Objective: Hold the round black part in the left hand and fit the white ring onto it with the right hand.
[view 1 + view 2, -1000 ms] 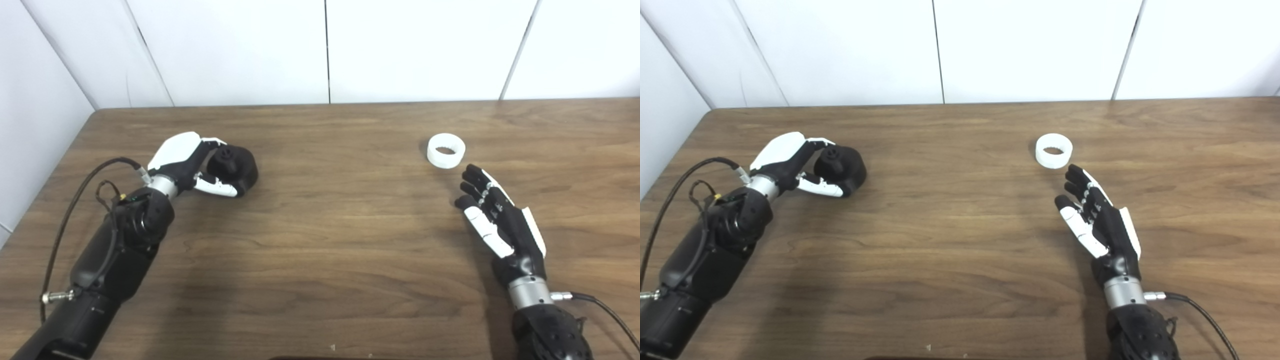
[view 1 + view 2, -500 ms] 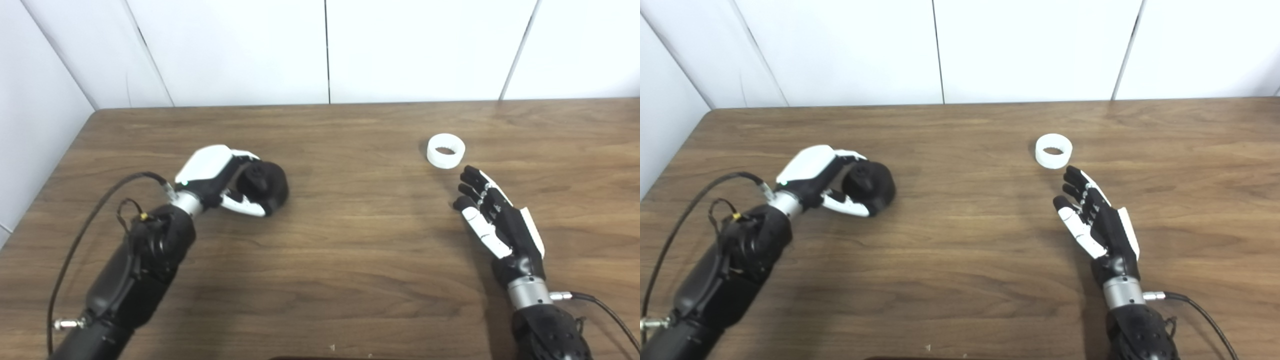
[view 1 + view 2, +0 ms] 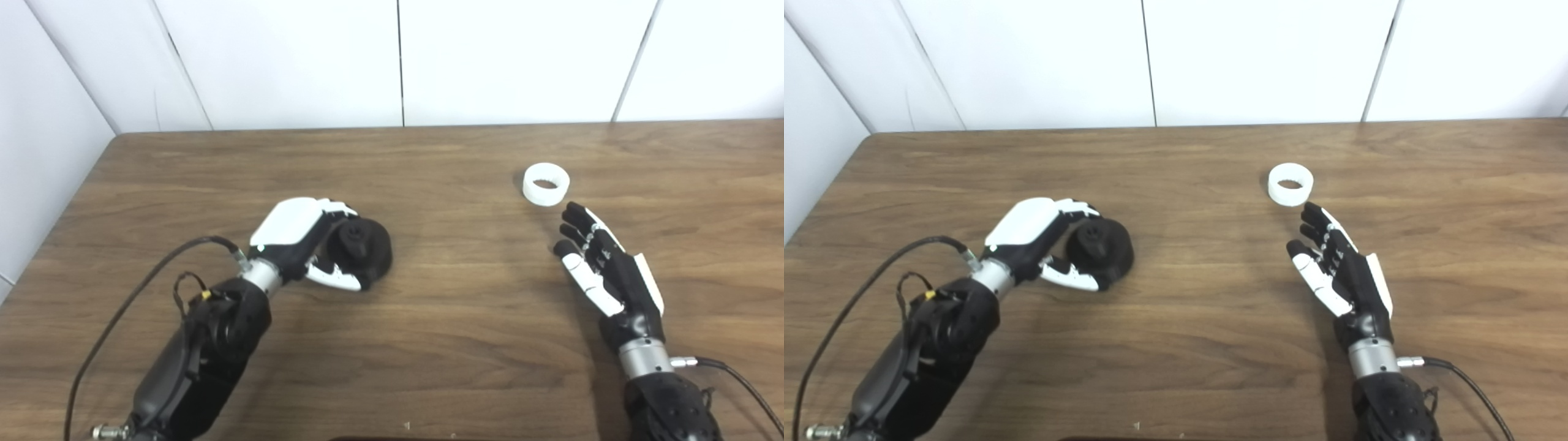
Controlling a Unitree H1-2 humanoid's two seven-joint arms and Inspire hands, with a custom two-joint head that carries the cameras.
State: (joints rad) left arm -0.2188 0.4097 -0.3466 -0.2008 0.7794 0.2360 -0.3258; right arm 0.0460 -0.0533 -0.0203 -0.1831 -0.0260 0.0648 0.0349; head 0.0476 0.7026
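Nearest the viewer, 2 dark robot forearms enter from the bottom edge over a brown wooden table (image 3: 429, 343). On the right side, the right hand (image 3: 603, 266) is held well above the wood with its palm turned inward, fingers straight and spread, holding nothing. It has barely shifted in the last second.

A little farther in, on the left side, the left hand (image 3: 306, 242) has its fingers and thumb wrapped around the round black part (image 3: 362, 245), a squat dark cylinder with a small knob on its face. Whether the part is lifted or sliding on the wood cannot be told. This is what has changed: over the last second the left hand has carried the part from the left side of the table toward the middle and nearer the viewer.

Farthest back, the white ring (image 3: 546, 184) lies flat on the table with its opening up, just beyond the right hand's fingertips and untouched, well apart from the black part.

The holding half of the task looks done. The ring still has to be picked up and fitted.
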